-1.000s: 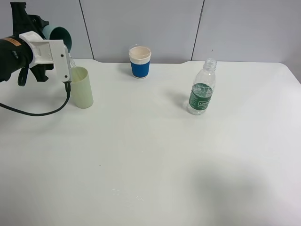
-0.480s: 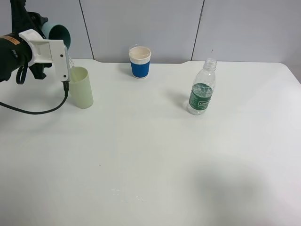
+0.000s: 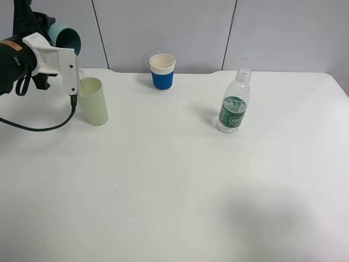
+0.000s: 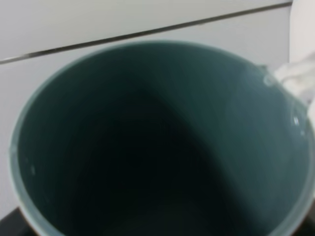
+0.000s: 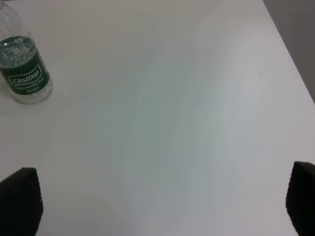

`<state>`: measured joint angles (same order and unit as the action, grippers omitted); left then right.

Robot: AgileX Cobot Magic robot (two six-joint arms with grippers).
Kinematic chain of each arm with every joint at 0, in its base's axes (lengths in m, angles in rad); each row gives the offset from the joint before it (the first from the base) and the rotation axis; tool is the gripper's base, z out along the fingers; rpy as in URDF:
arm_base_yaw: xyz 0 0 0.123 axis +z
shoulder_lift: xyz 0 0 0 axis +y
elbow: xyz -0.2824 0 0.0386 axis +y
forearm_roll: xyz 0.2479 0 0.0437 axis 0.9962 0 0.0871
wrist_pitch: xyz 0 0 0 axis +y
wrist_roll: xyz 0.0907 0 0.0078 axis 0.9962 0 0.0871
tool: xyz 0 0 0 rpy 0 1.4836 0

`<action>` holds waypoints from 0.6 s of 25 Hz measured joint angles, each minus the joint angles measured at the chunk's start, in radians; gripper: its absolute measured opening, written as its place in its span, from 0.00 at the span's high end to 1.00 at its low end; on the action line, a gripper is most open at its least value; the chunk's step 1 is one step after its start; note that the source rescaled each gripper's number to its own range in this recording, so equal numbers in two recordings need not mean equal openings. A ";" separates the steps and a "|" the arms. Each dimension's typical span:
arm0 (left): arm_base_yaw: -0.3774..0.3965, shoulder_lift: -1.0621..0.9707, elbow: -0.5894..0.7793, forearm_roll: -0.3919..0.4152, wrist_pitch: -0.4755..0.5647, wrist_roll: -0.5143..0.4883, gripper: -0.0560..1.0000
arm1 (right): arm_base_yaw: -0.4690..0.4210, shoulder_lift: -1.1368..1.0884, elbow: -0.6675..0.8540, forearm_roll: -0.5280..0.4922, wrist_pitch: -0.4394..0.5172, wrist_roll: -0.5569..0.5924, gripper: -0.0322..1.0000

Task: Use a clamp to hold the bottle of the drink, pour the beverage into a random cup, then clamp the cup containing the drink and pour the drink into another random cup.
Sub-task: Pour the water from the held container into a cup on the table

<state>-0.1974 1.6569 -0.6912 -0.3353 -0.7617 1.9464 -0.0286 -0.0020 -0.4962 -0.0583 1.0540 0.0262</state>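
At the far left, the left gripper (image 3: 48,30), black with a white angular plate, is clamped on the teal straight-sided plastic tumbler (image 3: 66,39). The tumbler is tipped on its side, long axis near level, mouth facing right and down over the pale yellow-green tapered plastic tumbler (image 3: 94,101), upright on the white bench (image 3: 180,180). A blue paper cup with a white rim (image 3: 162,71) stands far centre. The clear uncapped plastic bottle with a green label (image 3: 234,104) stands upright, well right. The right gripper (image 5: 162,201) hangs with jaws wide apart, empty.

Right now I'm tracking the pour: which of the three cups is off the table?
The teal cup, tilted in the left gripper; the pale yellow-green cup and blue paper cup stand upright on the table.
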 joint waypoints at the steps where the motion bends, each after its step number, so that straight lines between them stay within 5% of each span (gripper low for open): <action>1: 0.000 0.002 0.000 0.002 -0.001 0.009 0.93 | 0.000 0.000 0.000 0.000 0.000 0.000 0.01; 15: 0.000 0.003 0.000 0.089 -0.044 0.057 0.93 | 0.000 0.000 0.000 0.000 0.000 0.000 0.01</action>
<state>-0.1974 1.6601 -0.6912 -0.2460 -0.8061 2.0033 -0.0286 -0.0020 -0.4962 -0.0583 1.0540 0.0262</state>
